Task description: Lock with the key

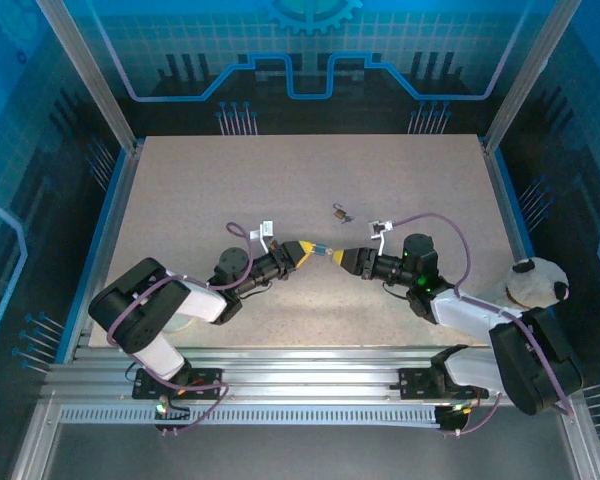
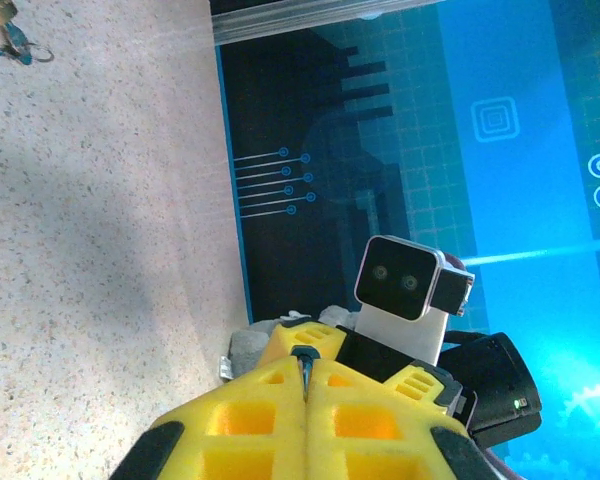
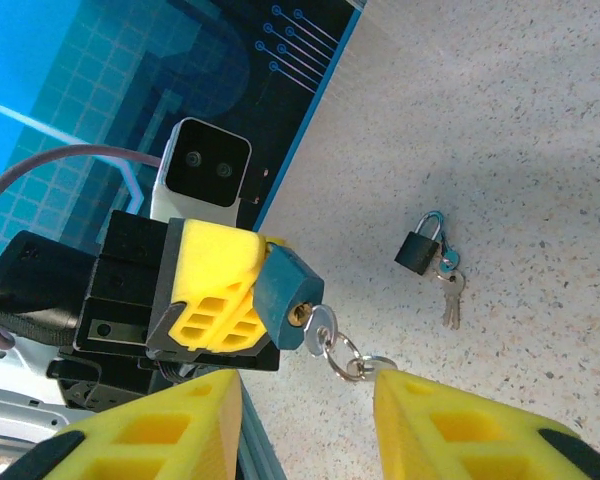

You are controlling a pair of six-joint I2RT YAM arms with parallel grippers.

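Right jaws half-wide around key ring [image 3: 352, 358], left jaws tight on teal padlock [image 3: 285, 290]; black padlock [image 3: 418, 250] apart beyond.

Left gripper [image 2: 305, 385] bottom centre, yellow fingers pressed together. Padlock [image 2: 303, 362]: thin dark edge only, pinched in seam. Just beyond, white camera box [image 2: 405, 290], 2 lenses, on black arm. Speckled table [image 2: 90, 250] left. Small lock with keys [image 2: 5, 30] top-left corner, cropped. Blue circuit-print wall [image 2: 500, 150] right.

overhead on table [image 1: 310, 170]; close wrist views facing each other
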